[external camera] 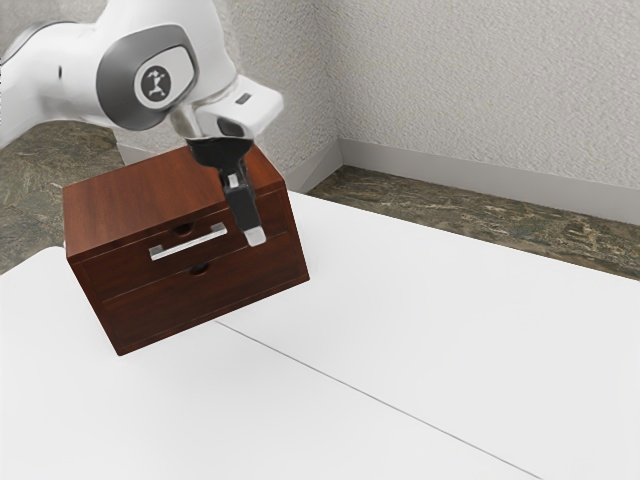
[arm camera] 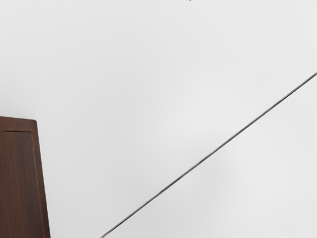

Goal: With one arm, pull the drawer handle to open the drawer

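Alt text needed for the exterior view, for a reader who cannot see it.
A white robot arm reaches in from the upper left, its black claw pointing down in front of a dark wooden two-drawer cabinet, just beyond the end of the upper drawer's silver handle toward the view's right. The cabinet stands on a white table.

Reddish-brown wood-grain cabinet [external camera: 200, 290], silver handle [external camera: 188, 243]

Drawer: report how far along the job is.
Done: the claw sits at the drawer front, just past the end of the handle nearer the exterior view's right. In hand: lining up on the handle. Left: the drawer looks shut, so grasping and the whole pull remain.
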`<move>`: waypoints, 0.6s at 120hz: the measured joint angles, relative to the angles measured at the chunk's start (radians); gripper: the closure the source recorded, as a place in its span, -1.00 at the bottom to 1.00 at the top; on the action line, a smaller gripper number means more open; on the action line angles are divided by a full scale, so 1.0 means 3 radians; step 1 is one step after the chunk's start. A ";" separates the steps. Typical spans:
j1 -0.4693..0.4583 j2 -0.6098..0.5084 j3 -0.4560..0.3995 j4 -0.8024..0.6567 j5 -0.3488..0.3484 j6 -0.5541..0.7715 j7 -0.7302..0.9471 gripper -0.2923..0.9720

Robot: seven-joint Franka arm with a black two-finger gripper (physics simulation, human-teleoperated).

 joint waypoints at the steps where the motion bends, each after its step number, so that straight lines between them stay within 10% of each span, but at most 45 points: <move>1: -0.0002 0.0001 0.0000 0.0000 0.0000 0.0002 0.0008 -0.54; 72: -0.0089 -0.0469 0.0008 -0.0623 0.0248 0.0093 0.0298 -0.54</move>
